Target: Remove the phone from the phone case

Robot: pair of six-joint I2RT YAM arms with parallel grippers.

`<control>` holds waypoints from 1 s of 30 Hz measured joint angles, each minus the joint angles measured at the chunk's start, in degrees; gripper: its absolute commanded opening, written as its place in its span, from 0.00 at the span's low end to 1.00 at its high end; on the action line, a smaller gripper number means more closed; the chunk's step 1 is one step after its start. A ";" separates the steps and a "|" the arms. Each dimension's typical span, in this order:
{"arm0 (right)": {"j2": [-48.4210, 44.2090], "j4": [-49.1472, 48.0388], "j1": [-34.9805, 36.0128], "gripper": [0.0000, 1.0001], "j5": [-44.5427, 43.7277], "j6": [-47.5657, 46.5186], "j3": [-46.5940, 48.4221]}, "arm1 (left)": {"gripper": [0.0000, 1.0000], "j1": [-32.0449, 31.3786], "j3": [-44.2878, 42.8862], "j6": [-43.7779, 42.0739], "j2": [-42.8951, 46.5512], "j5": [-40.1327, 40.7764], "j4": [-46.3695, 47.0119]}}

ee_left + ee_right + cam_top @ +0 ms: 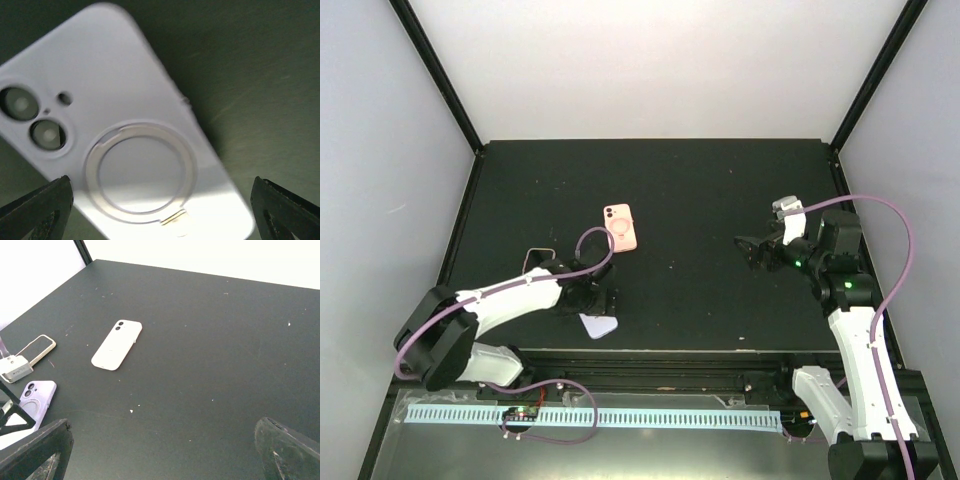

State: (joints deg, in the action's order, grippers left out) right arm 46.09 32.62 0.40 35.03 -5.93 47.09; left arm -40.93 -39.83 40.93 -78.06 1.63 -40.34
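A lavender phone case (135,125) with a round ring and two camera lenses lies back up on the black table. It fills the left wrist view and also shows in the top view (599,326) and the right wrist view (36,394). My left gripper (598,303) hovers right over it. Its jaws are wide open, one finger on each side (35,210), and neither touches the case. My right gripper (752,250) is open and empty above the table at the right, far from the case. Its fingertips (287,450) frame bare table.
A pink cased phone (620,227) lies back up mid-table and looks pale in the right wrist view (116,344). A beige-rimmed dark item (540,259), a phone or an empty case, lies beside the left arm and also shows in the right wrist view (36,348). Black posts stand at the back corners.
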 measured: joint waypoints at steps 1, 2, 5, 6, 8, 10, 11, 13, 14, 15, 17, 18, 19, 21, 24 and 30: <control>0.04 0.00 0.00 1.00 0.00 -0.02 0.00 | 0.99 0.00 0.24 -0.85 0.66 -0.39 1.49; 0.11 0.00 0.00 1.00 0.00 -0.04 0.00 | 0.99 -0.02 0.24 -1.51 1.27 -0.61 2.45; 0.44 0.00 0.00 1.00 -0.04 -0.15 0.00 | 0.99 -0.02 0.22 -2.27 3.15 -0.13 4.17; 0.48 0.00 0.00 1.00 -0.07 -0.17 0.00 | 0.99 -0.02 0.22 -2.08 3.48 0.42 4.09; 0.52 0.00 0.00 1.00 -0.09 -0.17 0.00 | 0.99 0.00 0.22 -0.94 3.69 1.88 3.19; 0.52 0.00 0.00 1.00 -0.09 -0.20 0.00 | 0.99 0.11 0.22 0.37 3.65 2.95 2.05; 0.52 0.02 0.00 1.00 -0.09 -0.20 0.00 | 0.99 0.15 0.13 1.20 3.43 3.34 1.36; 0.50 0.02 0.00 1.00 -0.09 -0.20 0.00 | 0.99 0.48 -0.09 2.69 2.64 3.89 0.42; 0.46 0.02 0.00 1.00 -0.09 -0.20 0.00 | 0.99 0.61 -0.26 3.41 2.12 4.15 0.00; 0.46 0.02 0.00 1.00 -0.09 -0.20 0.00 | 0.99 0.81 -0.42 4.02 1.60 4.20 -0.31; 0.42 0.02 0.00 1.00 -0.07 -0.20 0.00 | 0.99 1.46 -1.27 5.29 -0.11 4.39 -1.18; 0.42 0.02 0.00 1.00 -0.04 -0.20 0.00 | 0.99 1.73 -1.95 5.79 -1.14 4.39 -1.64; 0.44 0.02 0.00 1.00 -0.04 -0.20 0.00 | 0.99 1.99 -2.84 6.29 -2.40 4.44 -1.97; 0.50 0.02 0.00 1.00 -0.02 -0.20 0.00 | 0.99 2.27 -4.57 7.23 -4.92 4.44 -2.71; 0.63 0.04 0.00 1.00 -0.04 -0.20 0.00 | 0.99 2.34 -7.06 7.89 -9.05 4.04 -3.02; 1.01 0.04 0.00 1.00 -0.15 -0.22 0.00 | 0.99 2.16 -10.69 7.65 -12.87 3.50 -4.92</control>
State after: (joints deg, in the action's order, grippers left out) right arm 47.09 32.67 0.40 34.87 -6.15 47.09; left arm -38.76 -50.52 48.58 -90.94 5.13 -45.25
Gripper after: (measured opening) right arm 0.996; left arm 0.990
